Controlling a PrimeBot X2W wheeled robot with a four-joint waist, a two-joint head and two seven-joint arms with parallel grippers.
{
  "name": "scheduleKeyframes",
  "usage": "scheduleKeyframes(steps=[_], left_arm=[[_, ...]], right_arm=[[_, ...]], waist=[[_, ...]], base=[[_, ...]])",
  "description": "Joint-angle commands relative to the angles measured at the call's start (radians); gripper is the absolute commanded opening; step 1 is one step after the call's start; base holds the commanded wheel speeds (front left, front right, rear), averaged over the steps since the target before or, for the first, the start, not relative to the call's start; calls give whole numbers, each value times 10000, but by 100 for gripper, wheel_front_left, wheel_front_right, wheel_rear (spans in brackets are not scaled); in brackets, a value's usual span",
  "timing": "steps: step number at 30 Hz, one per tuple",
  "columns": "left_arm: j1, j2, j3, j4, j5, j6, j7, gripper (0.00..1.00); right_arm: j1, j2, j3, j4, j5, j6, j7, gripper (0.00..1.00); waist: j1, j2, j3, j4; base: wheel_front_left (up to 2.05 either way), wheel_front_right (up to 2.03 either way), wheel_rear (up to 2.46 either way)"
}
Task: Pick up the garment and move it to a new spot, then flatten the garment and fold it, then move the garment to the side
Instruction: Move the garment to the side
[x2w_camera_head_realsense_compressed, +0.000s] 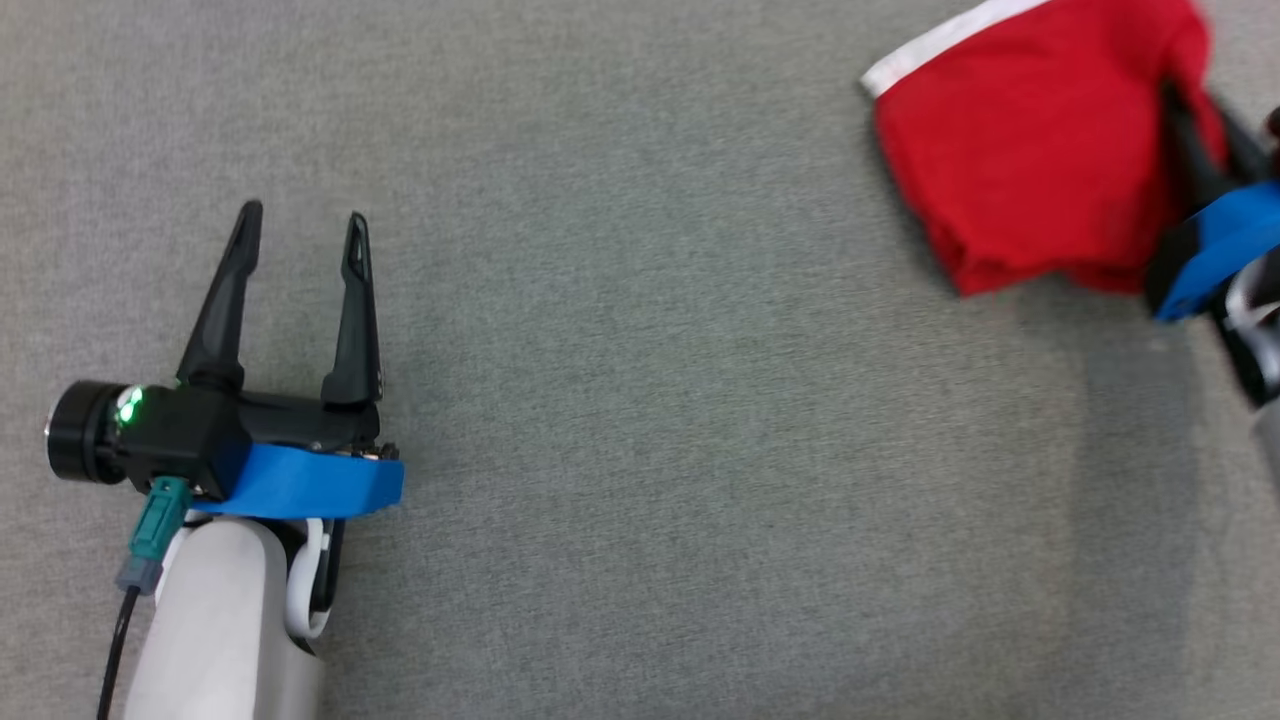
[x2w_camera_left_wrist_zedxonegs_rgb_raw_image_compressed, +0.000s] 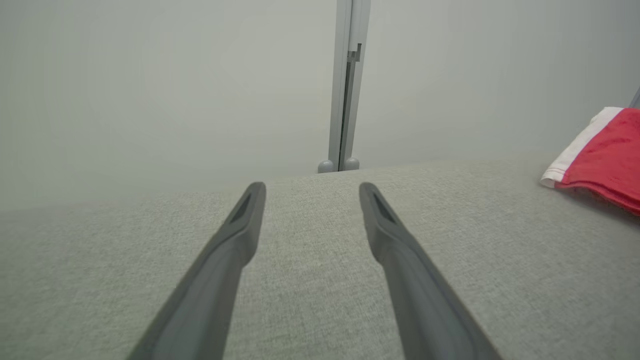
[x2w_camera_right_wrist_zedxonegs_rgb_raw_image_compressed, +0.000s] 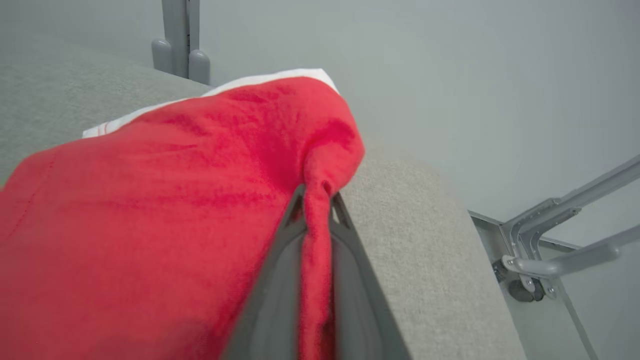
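The garment (x2w_camera_head_realsense_compressed: 1030, 140) is red cloth with a white band, folded into a thick bundle at the far right of the grey surface. My right gripper (x2w_camera_head_realsense_compressed: 1195, 115) is shut on its right edge; in the right wrist view a pinched ridge of the garment (x2w_camera_right_wrist_zedxonegs_rgb_raw_image_compressed: 315, 240) runs between the two fingers of the right gripper (x2w_camera_right_wrist_zedxonegs_rgb_raw_image_compressed: 317, 192). My left gripper (x2w_camera_head_realsense_compressed: 303, 218) hovers open and empty at the lower left, far from the cloth. Past the left gripper (x2w_camera_left_wrist_zedxonegs_rgb_raw_image_compressed: 311, 187), the garment (x2w_camera_left_wrist_zedxonegs_rgb_raw_image_compressed: 605, 160) lies at the right edge of the left wrist view.
Grey fabric tabletop (x2w_camera_head_realsense_compressed: 640, 400) stretches between the two arms. A grey upright post (x2w_camera_left_wrist_zedxonegs_rgb_raw_image_compressed: 345, 100) stands behind the table's far edge against a pale wall. A metal frame with bars (x2w_camera_right_wrist_zedxonegs_rgb_raw_image_compressed: 560, 240) sits beyond the table's right edge.
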Motion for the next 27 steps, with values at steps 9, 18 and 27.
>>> scheduleKeyframes(steps=[9, 18, 27], left_arm=[[-553, 109, -100, -493, -7, -46, -30, 100], [-674, 211, -1, -807, -41, 45, -30, 100], [-567, 256, -23, -757, -87, 73, -30, 100]], right_arm=[[-1547, -2045, 27, 730, 28, -2, 1016, 0], [-2520, -2483, -138, 1556, 99, -2, 1018, 0], [-2794, -2288, -562, 2118, -494, -2, 805, 100]], waist=[[-1, -2, 1001, 566], [-1, -2, 1349, 505], [-1, -2, 1226, 584]], base=[[0, 0, 0], [0, 0, 0], [0, 0, 0]])
